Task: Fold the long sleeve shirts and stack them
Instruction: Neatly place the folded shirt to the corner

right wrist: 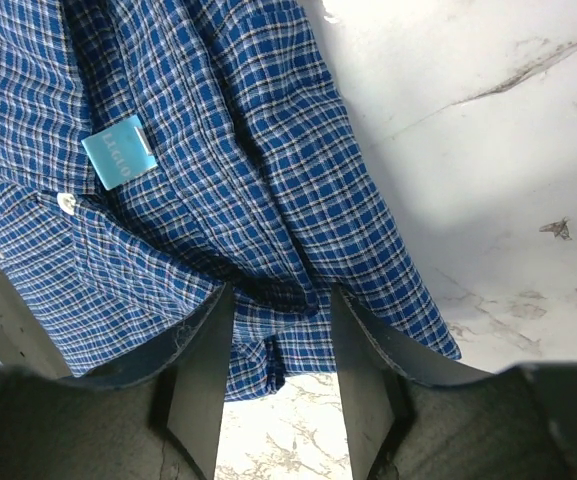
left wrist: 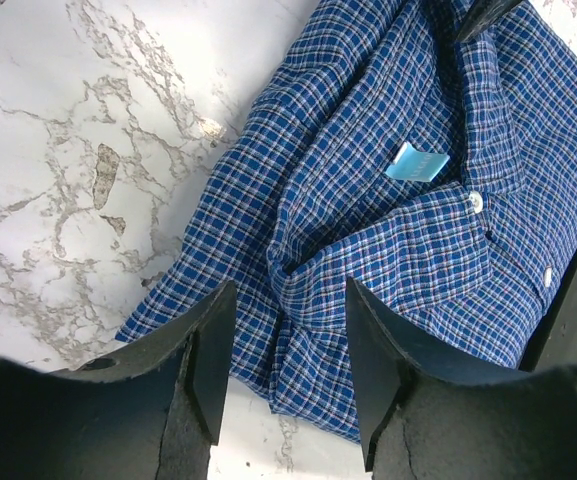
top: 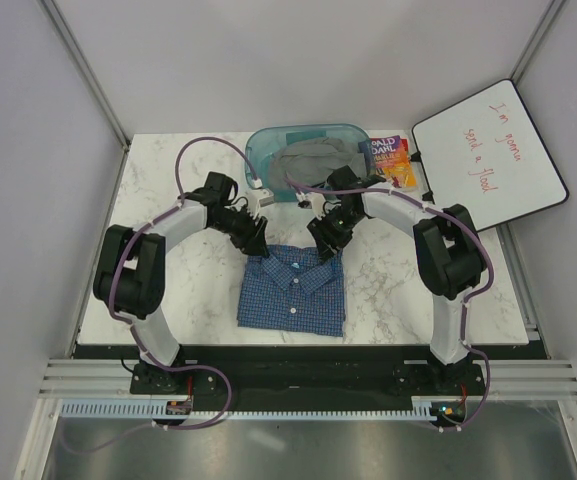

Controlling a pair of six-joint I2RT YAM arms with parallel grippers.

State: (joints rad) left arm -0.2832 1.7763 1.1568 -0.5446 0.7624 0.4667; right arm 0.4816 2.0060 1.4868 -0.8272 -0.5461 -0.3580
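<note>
One long sleeve shirt [top: 293, 290], blue fine-checked with collar and white buttons, lies folded flat in the middle of the marble table [top: 168, 200], collar toward the back. My left gripper [top: 255, 243] hovers at its back left corner, my right gripper [top: 323, 238] at its back right corner. In the left wrist view the left gripper [left wrist: 288, 300] stands open over the shirt [left wrist: 388, 250] edge, its fingers apart and not pinching cloth. In the right wrist view the right gripper [right wrist: 280, 300] is open too, straddling a fold of the shirt [right wrist: 218, 180] edge. A light blue neck label [left wrist: 416, 163] shows.
A translucent blue bin [top: 268, 140] holding grey cloth [top: 308, 160] stands at the back centre. Beside it lie a colourful book [top: 393, 160] and a whiteboard [top: 488, 155] with red writing. Grey walls enclose the table on the left, the right and the back.
</note>
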